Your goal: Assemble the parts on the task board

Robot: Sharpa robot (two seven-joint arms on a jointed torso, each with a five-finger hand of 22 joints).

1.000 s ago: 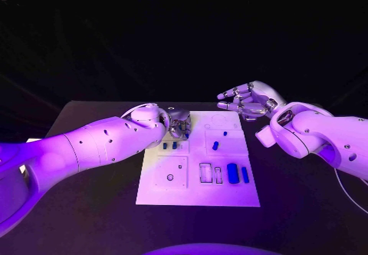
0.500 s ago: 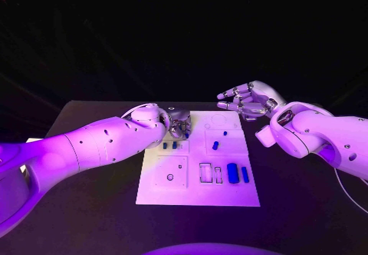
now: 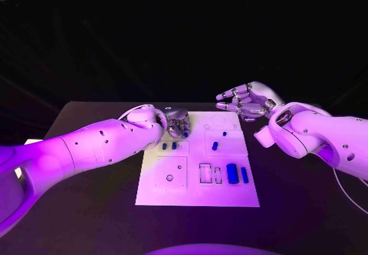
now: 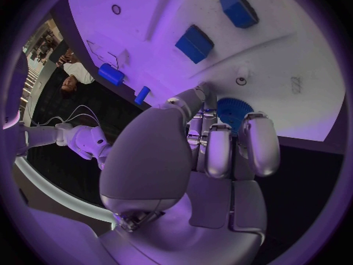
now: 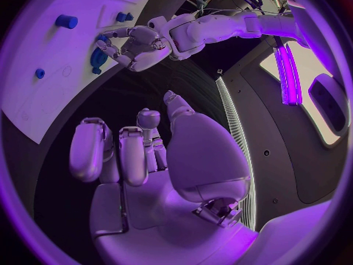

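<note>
One blue gear (image 4: 234, 109) sits at task board (image 3: 196, 191) far-left corner, your left hand (image 3: 178, 125) fingertips (image 4: 253, 136) curled down around it, touching. Compared with second ago, left hand moved slightly farther along board's far edge; gear stays under it. Several blue parts (image 3: 232, 173) lie mid-board. Right hand (image 3: 247, 103) still hovers off board's far-right corner, fingers loosely spread, holding nothing.
</note>
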